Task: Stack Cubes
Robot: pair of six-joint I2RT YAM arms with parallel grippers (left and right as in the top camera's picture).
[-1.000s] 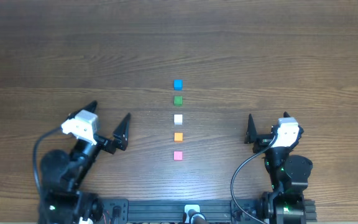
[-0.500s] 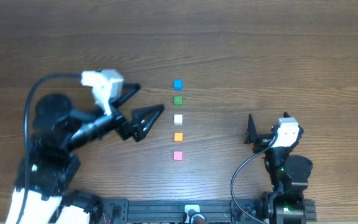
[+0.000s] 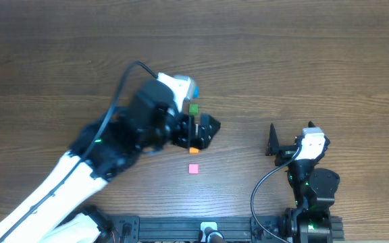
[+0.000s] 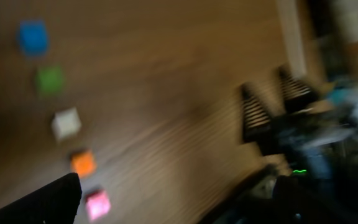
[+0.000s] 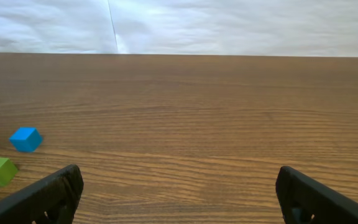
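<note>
left hand hovers beside cubes, right hand well apart.

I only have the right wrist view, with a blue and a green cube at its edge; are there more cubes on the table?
Observer: Yes, a white cube, an orange cube and a pink cube continue the same row.
Operator: Where is the left hand?
Observer: The left hand is lifted near that row's middle; which cube lies beneath it I cannot tell.
Operator: Is anything stacked yet?
Observer: No, all five cubes lie singly on the wooden table.
</note>
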